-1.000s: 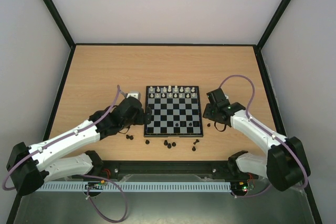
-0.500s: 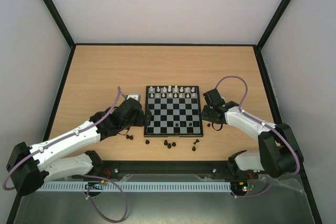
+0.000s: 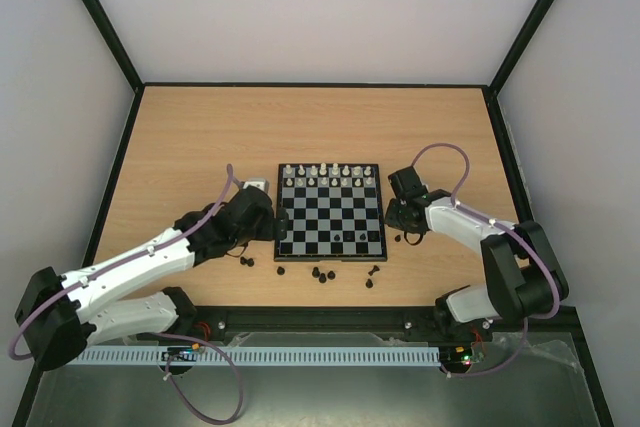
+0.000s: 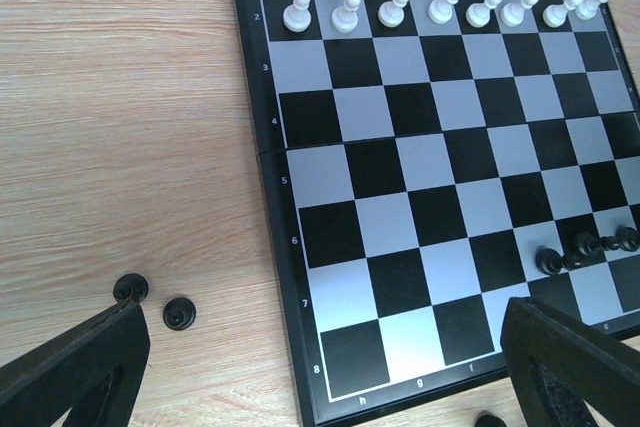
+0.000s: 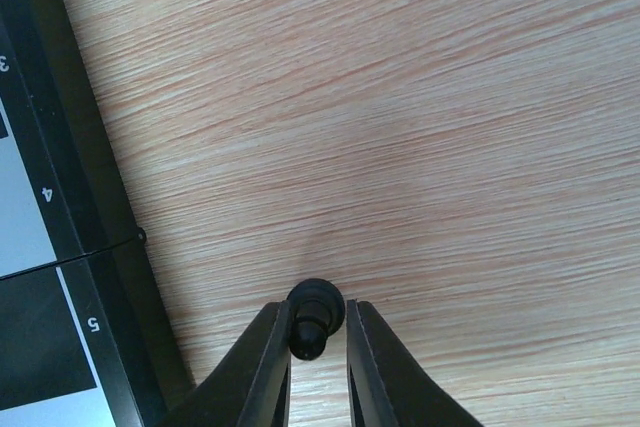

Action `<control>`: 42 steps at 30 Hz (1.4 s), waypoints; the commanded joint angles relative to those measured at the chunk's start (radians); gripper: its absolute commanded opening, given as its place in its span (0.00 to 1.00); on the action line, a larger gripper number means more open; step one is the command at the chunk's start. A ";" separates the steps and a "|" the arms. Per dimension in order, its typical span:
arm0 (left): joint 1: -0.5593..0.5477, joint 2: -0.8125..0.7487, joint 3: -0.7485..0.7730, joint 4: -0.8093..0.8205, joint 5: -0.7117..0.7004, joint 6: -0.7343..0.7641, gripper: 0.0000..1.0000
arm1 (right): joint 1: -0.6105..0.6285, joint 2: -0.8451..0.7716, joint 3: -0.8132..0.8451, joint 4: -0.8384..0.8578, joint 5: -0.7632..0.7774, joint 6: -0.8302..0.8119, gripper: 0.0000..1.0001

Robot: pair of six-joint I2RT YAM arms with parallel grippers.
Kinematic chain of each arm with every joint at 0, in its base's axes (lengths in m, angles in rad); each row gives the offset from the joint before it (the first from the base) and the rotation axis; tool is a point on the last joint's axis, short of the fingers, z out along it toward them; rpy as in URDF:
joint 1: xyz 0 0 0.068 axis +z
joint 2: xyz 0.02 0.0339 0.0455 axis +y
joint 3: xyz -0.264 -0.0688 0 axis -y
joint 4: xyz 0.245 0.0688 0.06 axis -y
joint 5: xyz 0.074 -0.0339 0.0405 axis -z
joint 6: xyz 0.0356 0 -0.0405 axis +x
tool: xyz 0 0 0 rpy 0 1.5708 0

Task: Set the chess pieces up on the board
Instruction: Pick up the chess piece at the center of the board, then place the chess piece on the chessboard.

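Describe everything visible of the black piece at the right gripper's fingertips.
The black piece is a tiny, glossy, plastic-looking figurine with a rounded head; its type is hard to tell. It sits on the wooden table, just off the black border of the board, near the row marked 5. The right gripper holds its two fingers against the piece's sides. Nothing else touches it. Whether it stands upright or leans is unclear.

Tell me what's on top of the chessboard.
Two far rows of white pieces, some black pieces near one corner. One of the left gripper's fingers hides part of the near edge from its camera.
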 commanded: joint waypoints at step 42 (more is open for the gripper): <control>0.023 -0.339 0.042 -0.124 -0.078 -0.077 0.99 | 0.564 0.080 0.378 -0.245 -0.020 -0.036 0.03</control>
